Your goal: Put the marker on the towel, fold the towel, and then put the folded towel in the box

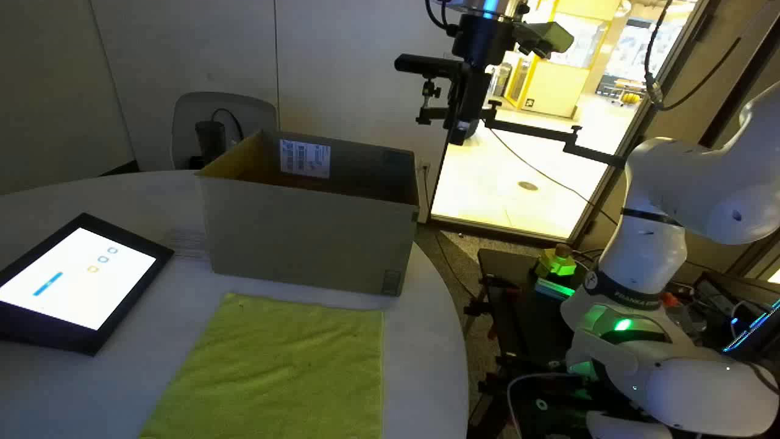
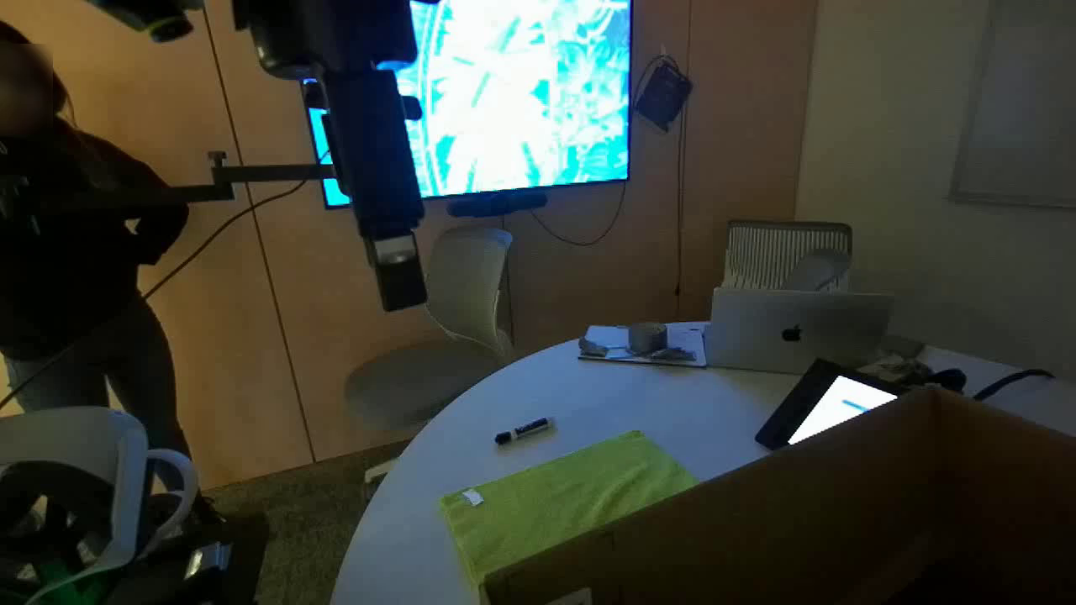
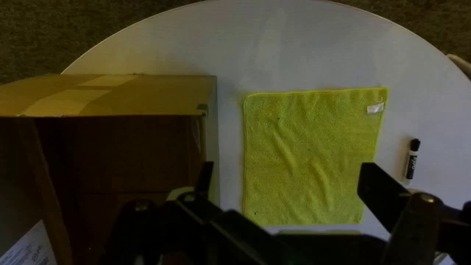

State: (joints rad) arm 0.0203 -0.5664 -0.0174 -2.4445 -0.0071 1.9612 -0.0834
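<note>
A yellow-green towel (image 1: 280,372) (image 2: 572,508) (image 3: 312,154) lies flat and unfolded on the white round table. A black and white marker (image 2: 524,430) (image 3: 412,160) lies on the bare table beside the towel, near the edge with the white tag; it is out of view in an exterior view. An open cardboard box (image 1: 311,238) (image 2: 731,504) (image 3: 147,95) stands on the table on the towel's opposite side. My gripper (image 3: 287,171) is open and empty, with its fingers spread wide. It hangs high above the table in both exterior views (image 1: 461,131) (image 2: 402,281).
A black-framed tablet (image 1: 79,286) stands tilted on the table by the box. A laptop (image 2: 799,332) and a tape roll (image 2: 647,337) on a pad are farther along. Chairs (image 2: 462,294) stand around the round table (image 3: 294,48). A person (image 2: 76,252) stands behind.
</note>
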